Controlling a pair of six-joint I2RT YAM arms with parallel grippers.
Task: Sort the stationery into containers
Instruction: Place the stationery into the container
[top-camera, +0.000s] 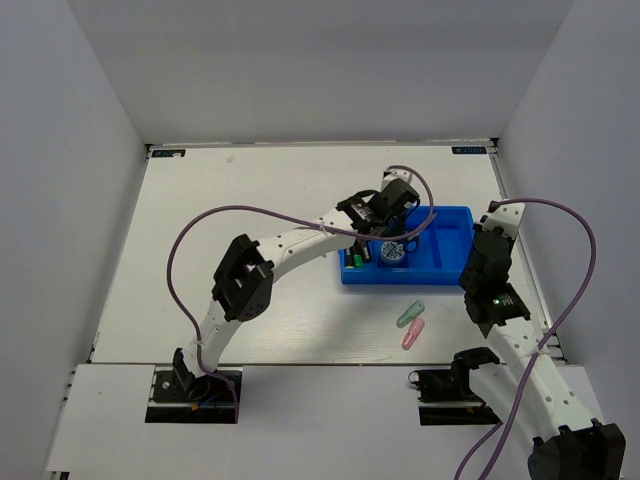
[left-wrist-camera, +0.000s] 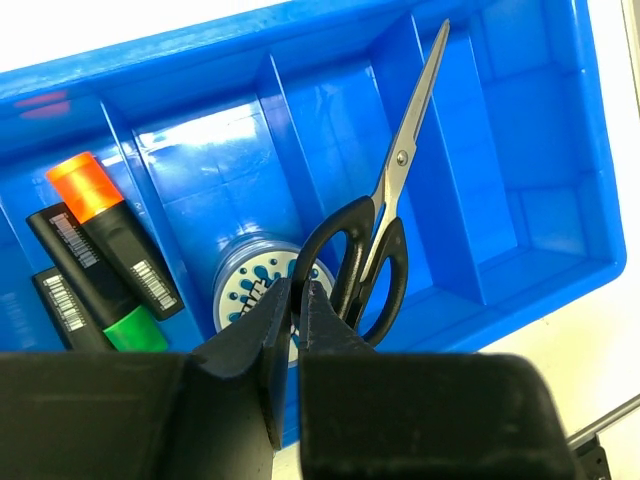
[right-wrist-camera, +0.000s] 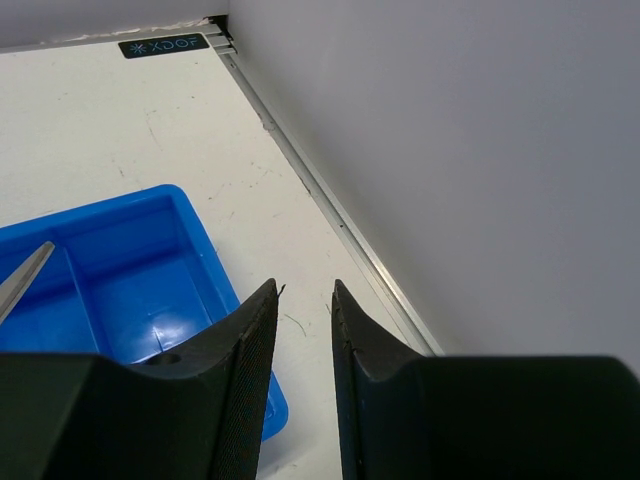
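pinching a handle loop of the black-handled steel scissors (left-wrist-camera: 395, 180), the left claw (left-wrist-camera: 297, 300) hangs over the blue divided plastic bin (left-wrist-camera: 560, 200), with the blades leaning across a divider. a round blue-and-white disc (left-wrist-camera: 245, 285) lies in the next compartment, beside black markers (left-wrist-camera: 100, 230). the right claw (right-wrist-camera: 305, 300) hovers slightly parted and empty. a small pale green piece (top-camera: 410, 314) and a small pink piece (top-camera: 412, 337) lie on the white desk (top-camera: 250, 200).

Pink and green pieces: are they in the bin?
No, the green piece and pink piece lie on the table, outside the bin.
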